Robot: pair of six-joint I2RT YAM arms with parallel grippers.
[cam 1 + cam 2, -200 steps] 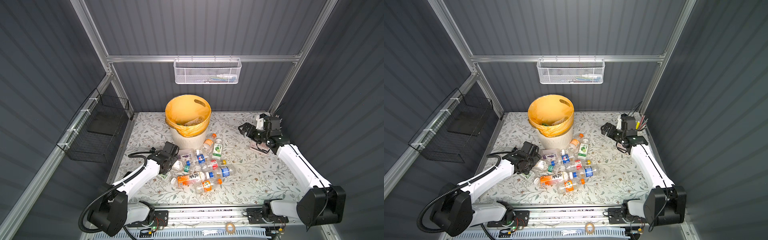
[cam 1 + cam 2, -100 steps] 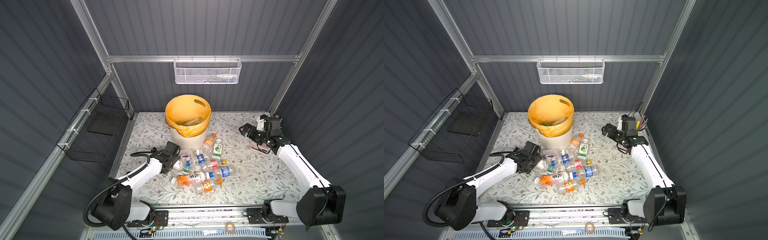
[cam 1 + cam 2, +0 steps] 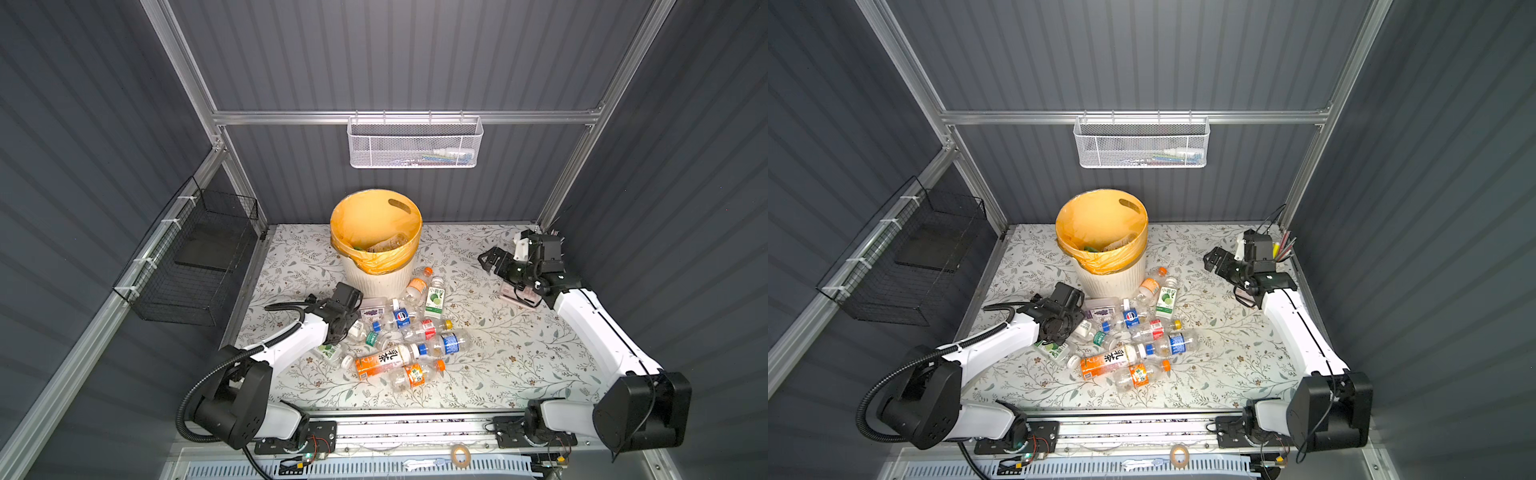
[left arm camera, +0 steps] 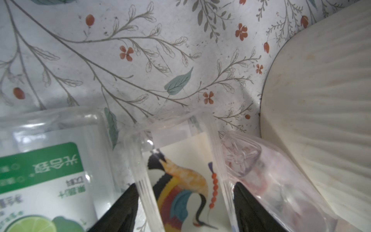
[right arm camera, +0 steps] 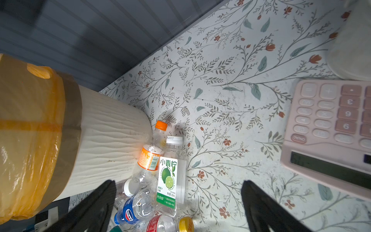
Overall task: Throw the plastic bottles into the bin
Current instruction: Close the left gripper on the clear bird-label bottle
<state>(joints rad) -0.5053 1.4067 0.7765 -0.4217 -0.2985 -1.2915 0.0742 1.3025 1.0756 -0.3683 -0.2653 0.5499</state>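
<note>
The pick-up step is under way: the left gripper (image 4: 184, 185) is reaching low into the left edge of the heap of plastic bottles (image 3: 399, 340), which is lying in the lower middle of both top views, just below the bin (image 3: 376, 282). In the left wrist view its two black fingers are standing on either side of a clear, flat-sided bottle with a crane label (image 4: 180, 160). They are sitting right against its walls, though whether they are pressing it yet cannot be told. A lime-label bottle (image 4: 50, 170) and a pinkish bottle (image 4: 271, 170) are crowding that one on both sides, and the bin's ribbed wall is just beyond. The right gripper (image 5: 178, 181) is hovering at the right of the top views above the calculator (image 5: 331, 130), jaws spread wide and holding nothing. A few bottles are already lying inside the orange liner (image 3: 386, 243), but most are waiting on the table (image 3: 498, 353), so the job is looking far from done. The next move is calling for a firm squeeze on the slippery clear walls. After that comes a straight lift clear of the neighbours and a carry up over the tall rim at the centre of the frame.
</note>
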